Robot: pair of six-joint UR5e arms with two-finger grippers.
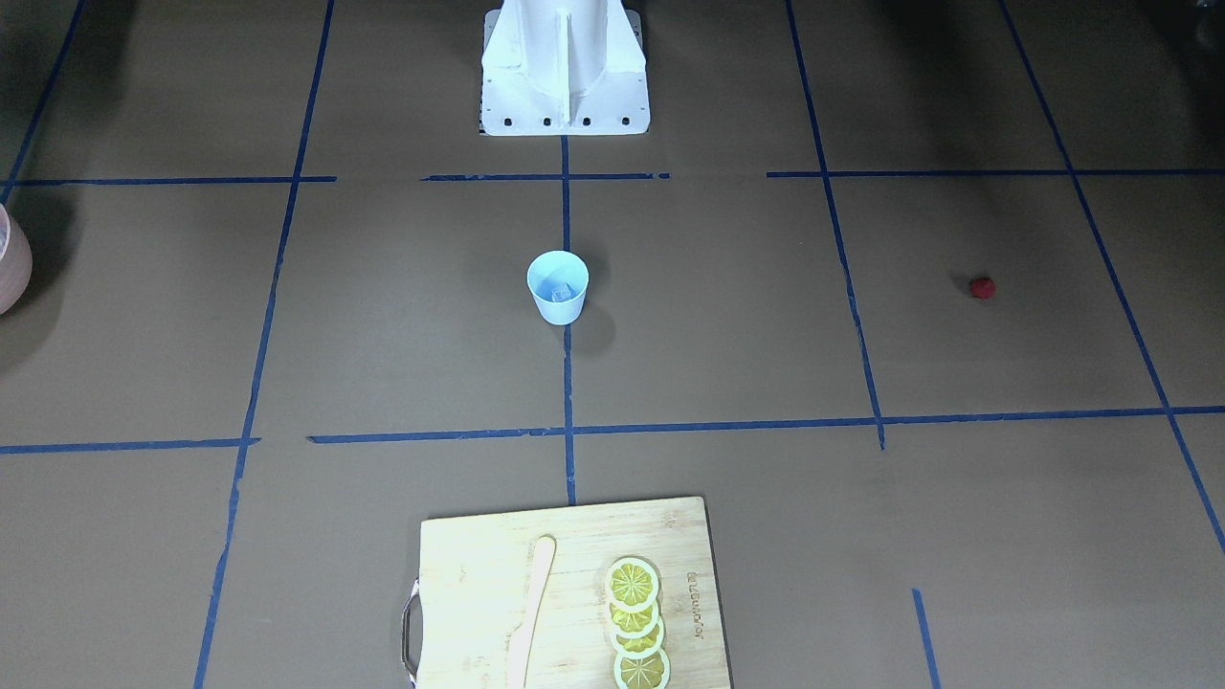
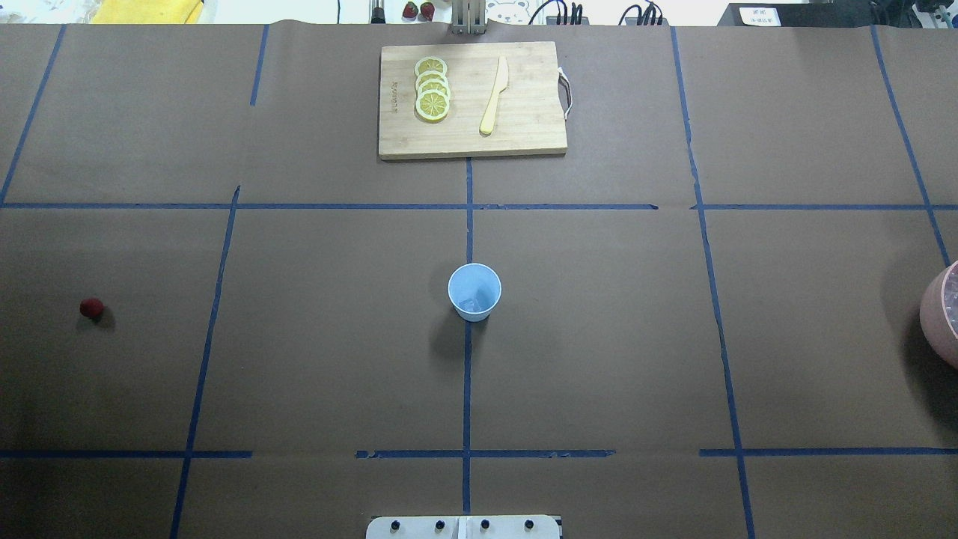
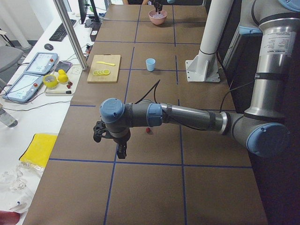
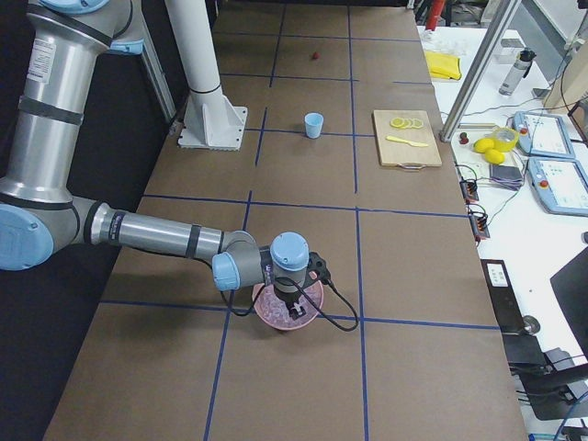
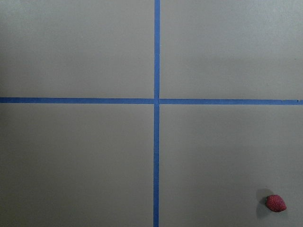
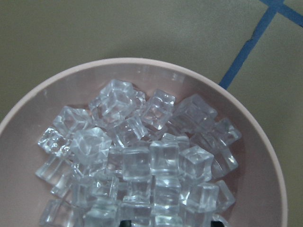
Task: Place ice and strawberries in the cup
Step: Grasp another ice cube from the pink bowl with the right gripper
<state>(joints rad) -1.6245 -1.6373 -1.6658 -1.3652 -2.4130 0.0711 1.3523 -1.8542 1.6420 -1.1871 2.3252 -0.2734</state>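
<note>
right gripper [image 4: 294,310] hangs over the pink bowl [image 6: 142,64] of ice [image 6: 142,156], left gripper [image 3: 121,153] near the strawberry [image 5: 276,203], so we figure each arm covers its own side. cup [image 2: 474,292] sits in the middle of the surface [image 2: 599,337] between them. we can't tell if either gripper is open or holding anything.

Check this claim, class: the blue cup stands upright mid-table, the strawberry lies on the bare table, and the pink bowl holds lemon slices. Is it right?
One slip: the pink bowl holds ice cubes, not lemon slices, as the right wrist view shows. The cup and strawberry are as stated.
</note>
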